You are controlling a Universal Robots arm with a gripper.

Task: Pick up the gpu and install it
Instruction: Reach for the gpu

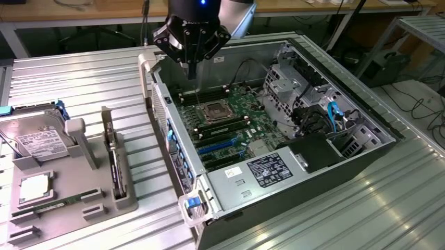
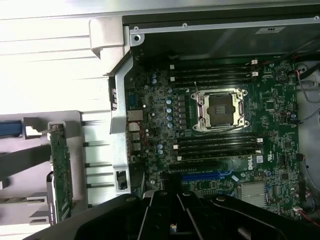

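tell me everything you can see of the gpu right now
The gpu is a flat green circuit card dotted with small components. It stands on its long edge in a slot of the grey holder, beside the open computer case. Only the holder seems to touch it; the gripper hangs apart, over the case.

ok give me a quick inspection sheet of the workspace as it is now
surface: ribbed metal table
job's things: gpu on edge in grey holder, not gripped; open pc case, motherboard exposed
clutter: hard drive and memory stick in the same holder
end effector: end effector shut, empty, above the motherboard
cables: blue cables inside the case
surroundings: workbench behind, floor cables
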